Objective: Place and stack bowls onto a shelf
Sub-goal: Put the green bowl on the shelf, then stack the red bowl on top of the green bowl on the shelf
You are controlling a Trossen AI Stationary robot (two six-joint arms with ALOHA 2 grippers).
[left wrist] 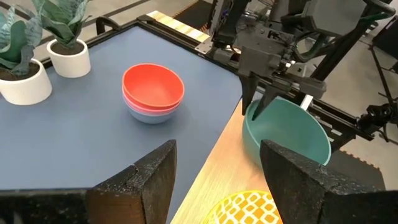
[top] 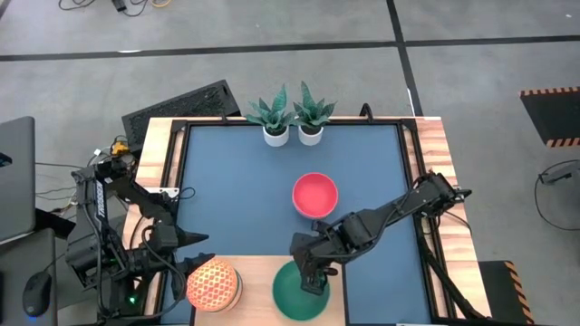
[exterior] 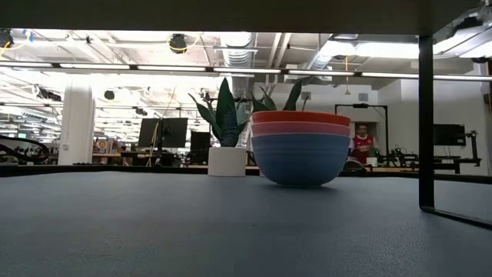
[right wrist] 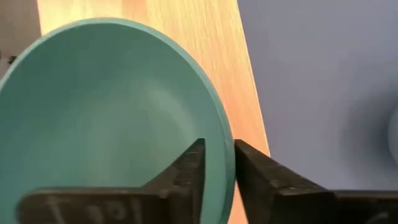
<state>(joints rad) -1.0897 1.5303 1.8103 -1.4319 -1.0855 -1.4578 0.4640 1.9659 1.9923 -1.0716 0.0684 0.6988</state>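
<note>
Green bowl (top: 300, 295) is sitting on the pale shelf (top: 258, 272) at bottom centre of the high view, the right gripper (right wrist: 217, 163) pinching its rim, jaws narrow, one finger inside and one outside. Patterned bowl (top: 214, 284) is resting just left of it, below the left gripper (left wrist: 214, 168), whose jaws are standing wide and empty. Red-topped stack (top: 314, 195) is waiting mid-table. Judging the release: best to open only once the bowl seems flat, then lift straight up to avoid dragging it.
</note>
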